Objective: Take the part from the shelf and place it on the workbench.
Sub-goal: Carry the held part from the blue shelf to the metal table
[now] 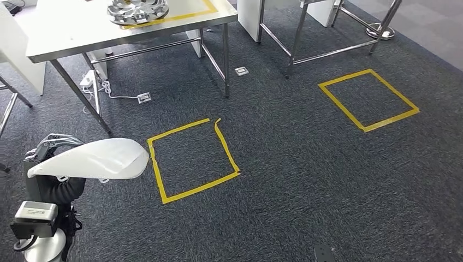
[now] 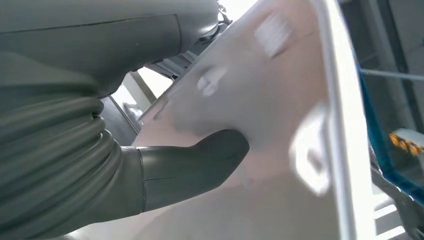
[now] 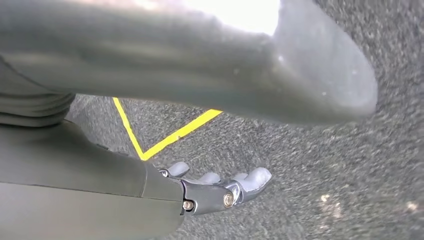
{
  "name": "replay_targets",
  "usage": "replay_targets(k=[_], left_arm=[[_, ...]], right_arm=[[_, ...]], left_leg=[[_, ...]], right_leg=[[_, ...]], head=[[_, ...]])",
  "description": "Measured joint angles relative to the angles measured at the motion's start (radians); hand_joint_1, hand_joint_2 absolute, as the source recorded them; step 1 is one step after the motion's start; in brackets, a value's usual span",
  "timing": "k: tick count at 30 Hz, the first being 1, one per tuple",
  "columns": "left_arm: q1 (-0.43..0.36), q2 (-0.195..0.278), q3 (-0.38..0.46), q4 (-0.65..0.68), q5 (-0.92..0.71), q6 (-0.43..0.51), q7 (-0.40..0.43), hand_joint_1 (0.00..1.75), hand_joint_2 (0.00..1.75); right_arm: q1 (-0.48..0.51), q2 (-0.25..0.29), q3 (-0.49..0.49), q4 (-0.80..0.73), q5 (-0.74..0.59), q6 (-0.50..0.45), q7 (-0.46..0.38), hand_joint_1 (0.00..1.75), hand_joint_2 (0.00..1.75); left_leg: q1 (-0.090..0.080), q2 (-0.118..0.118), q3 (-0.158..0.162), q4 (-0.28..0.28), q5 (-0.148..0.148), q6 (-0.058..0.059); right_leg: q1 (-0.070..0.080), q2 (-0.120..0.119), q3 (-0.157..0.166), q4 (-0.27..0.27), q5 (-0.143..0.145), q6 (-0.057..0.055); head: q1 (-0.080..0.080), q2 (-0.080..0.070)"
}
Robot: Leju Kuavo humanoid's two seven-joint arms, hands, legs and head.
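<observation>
A long white curved part (image 1: 93, 158) hangs low at the left, above the carpet. My left hand (image 1: 50, 143) grips it at its near end and is mostly hidden under it. Seen from the left wrist, the thumb (image 2: 195, 162) presses on the pale ribbed inner face of the part (image 2: 280, 100). The white workbench (image 1: 71, 30) stands at the far left, with a yellow tape outline on its top. My right hand (image 3: 240, 75) hangs over the carpet holding nothing, thumb and fingers (image 3: 220, 192) apart.
A silver wheel-shaped piece (image 1: 137, 10) lies on the workbench inside the tape outline. Two yellow tape squares (image 1: 158, 174) (image 1: 341, 107) mark the dark carpet. A power strip with cables (image 1: 87, 79) lies under the bench. Steel table legs (image 1: 295, 38) stand at the back.
</observation>
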Motion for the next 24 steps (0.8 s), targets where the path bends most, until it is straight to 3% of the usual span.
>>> replay_targets(k=[1,3,5,6,8,10,12,14,15,18,22,24], left_arm=[[-0.004,0.001,0.000,0.002,0.000,0.001,0.000,1.75,1.75],[-0.011,0.000,0.000,0.007,0.001,0.002,0.000,1.75,1.75],[-0.012,-0.002,0.000,0.016,0.003,0.001,0.001,1.75,1.75],[-0.013,-0.002,0.000,0.020,0.004,0.000,0.001,1.75,1.75],[-0.018,-0.003,-0.002,0.030,0.005,-0.002,0.002,1.75,1.75],[-0.028,-0.004,-0.006,0.038,0.007,-0.003,0.002,1.75,1.75],[-0.038,-0.004,-0.011,0.045,0.011,-0.006,0.002,1.75,1.75],[-0.042,-0.004,-0.012,0.050,0.019,-0.009,0.003,1.75,1.75],[-0.046,-0.004,-0.013,0.052,0.024,-0.010,0.003,1.75,1.75],[-0.063,-0.004,-0.014,0.059,0.035,-0.014,0.007,1.75,1.75],[-0.071,-0.004,-0.015,0.064,0.043,-0.019,0.011,1.75,1.75],[-0.071,-0.004,-0.015,0.064,0.047,-0.020,0.012,1.75,1.75]], right_arm=[[-0.001,0.000,0.000,0.000,0.002,0.000,0.001,0.00,0.00],[0.000,0.000,0.000,0.000,0.003,0.002,0.003,0.00,0.00],[0.003,-0.001,0.000,0.000,0.003,0.003,0.007,0.00,0.00],[0.004,-0.001,0.000,0.000,0.002,0.003,0.008,0.00,0.00],[0.004,-0.001,0.000,0.000,-0.004,0.004,0.011,0.00,0.00],[0.003,-0.001,0.000,0.000,-0.012,0.005,0.016,0.00,0.00],[0.001,-0.001,-0.001,0.000,-0.022,0.003,0.018,0.00,0.00],[-0.004,0.000,-0.006,0.000,-0.032,0.001,0.016,0.00,0.00],[-0.005,0.001,-0.009,0.000,-0.035,0.000,0.016,0.00,0.00],[-0.006,0.002,-0.018,0.000,-0.037,0.000,0.015,0.00,0.00],[-0.006,0.002,-0.025,0.000,-0.040,0.000,0.013,0.00,0.00],[-0.006,0.002,-0.026,0.000,-0.041,0.000,0.012,0.00,0.00]], left_leg=[[0.004,-0.013,0.002,-0.003,0.002,0.006],[0.008,-0.038,0.003,-0.005,0.003,0.013],[0.008,-0.068,0.002,-0.003,0.002,0.015],[0.009,-0.083,0.003,-0.001,0.002,0.014],[0.012,-0.114,0.003,0.005,-0.001,0.009],[0.013,-0.138,-0.001,0.014,-0.005,-0.002],[0.013,-0.155,-0.007,0.015,-0.004,-0.016],[0.015,-0.165,-0.006,0.005,0.002,-0.029],[0.016,-0.165,-0.004,-0.001,0.007,-0.026],[0.012,-0.158,0.002,-0.012,0.015,-0.001],[0.013,-0.148,0.007,-0.018,0.015,0.000],[0.015,-0.145,0.008,-0.021,0.015,-0.012]], right_leg=[[-0.003,0.032,-0.013,0.032,-0.020,0.005],[-0.008,0.093,-0.074,0.153,-0.076,0.012],[-0.009,0.105,-0.138,0.263,-0.106,0.015],[-0.009,0.106,-0.149,0.271,-0.093,0.015],[-0.013,0.120,-0.117,0.173,-0.018,0.014],[-0.017,0.155,-0.068,0.051,0.033,0.012],[-0.017,0.172,-0.055,0.011,0.035,0.005],[-0.014,0.164,-0.051,0.004,0.042,-0.006],[-0.015,0.162,-0.049,-0.001,0.046,-0.008],[-0.018,0.162,-0.047,-0.009,0.054,-0.007],[-0.012,0.166,-0.047,-0.008,0.054,-0.018],[-0.010,0.168,-0.048,-0.007,0.053,-0.020]], head=[[0.001,0.000],[0.003,0.000],[0.005,0.000],[0.005,0.000],[0.005,0.000],[0.004,0.000],[0.004,0.000],[0.005,0.000],[0.004,0.000],[0.001,0.000],[0.001,0.000],[0.001,0.000]])
